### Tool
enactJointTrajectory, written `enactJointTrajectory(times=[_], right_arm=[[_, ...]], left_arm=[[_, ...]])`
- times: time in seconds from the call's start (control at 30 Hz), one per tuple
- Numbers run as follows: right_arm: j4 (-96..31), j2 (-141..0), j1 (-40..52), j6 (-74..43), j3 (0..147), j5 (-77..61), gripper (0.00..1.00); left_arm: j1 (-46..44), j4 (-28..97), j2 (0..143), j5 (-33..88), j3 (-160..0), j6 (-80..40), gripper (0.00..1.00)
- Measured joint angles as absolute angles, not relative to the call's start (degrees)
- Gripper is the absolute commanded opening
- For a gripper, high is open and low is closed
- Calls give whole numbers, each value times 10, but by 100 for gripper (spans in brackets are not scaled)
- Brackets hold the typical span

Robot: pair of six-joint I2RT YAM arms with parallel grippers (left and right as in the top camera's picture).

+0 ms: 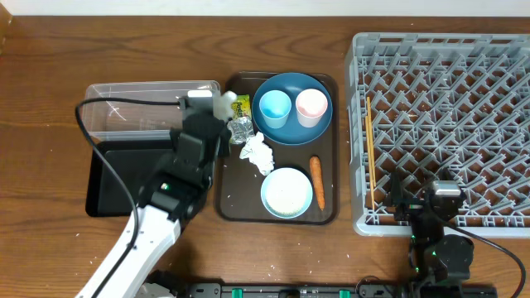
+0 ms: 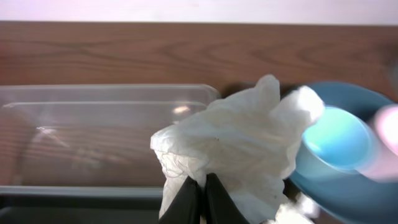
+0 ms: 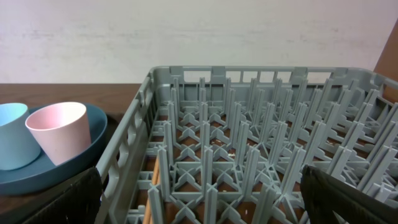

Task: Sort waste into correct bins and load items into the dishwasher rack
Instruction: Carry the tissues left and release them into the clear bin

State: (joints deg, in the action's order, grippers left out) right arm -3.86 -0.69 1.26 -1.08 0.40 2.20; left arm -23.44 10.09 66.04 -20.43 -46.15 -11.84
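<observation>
Largely cut off below, the left hand (image 2: pixel 201 190) apparently pinches crumpled tissue (image 2: pixel 239 140).

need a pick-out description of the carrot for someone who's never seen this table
Find the large grey rack on the right; the brown tray sits just left of it. The carrot lies along that tray's right edge, next to the pale bowl. It is the only orange thing on the tray, short and tapered.

No text, label or number can be read anywhere; the yellow-green wrapper (image 1: pixel 241 105) shows too small to tell.
</observation>
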Motion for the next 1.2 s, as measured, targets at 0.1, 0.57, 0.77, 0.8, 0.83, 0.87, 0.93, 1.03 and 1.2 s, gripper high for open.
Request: enactJointTrajectory(times=[0.1, 0.57, 0.77, 0.8, 0.83, 0.87, 0.93, 1.03, 1.2], right_arm=[[-39, -7, 13, -11, 4, 22, 99], [-39, -7, 13, -11, 4, 22, 99], [-39, -7, 13, -11, 4, 22, 99], [-39, -7, 13, -11, 4, 22, 99], [-39, -7, 13, -11, 4, 22, 99], [-39, -7, 13, -11, 4, 22, 99], [-39, -7, 13, -11, 4, 22, 99], [-39, -7, 13, -11, 4, 22, 99], [-39, -7, 13, -11, 4, 22, 99]], left_arm=[[-213, 50, 694, -226, -462, -118, 6], [-83, -29, 803, -247, -462, -144, 6], [-32, -31, 803, -244, -462, -149, 6], [-27, -31, 803, -237, -462, -149, 6], [-25, -31, 803, -232, -462, -150, 6], [-24, -32, 803, -225, -462, -150, 6], [-23, -37, 804, -216, -462, -150, 6], [-23, -45, 814, -209, -462, -150, 6], [-23, -54, 841, -203, -462, -150, 7]])
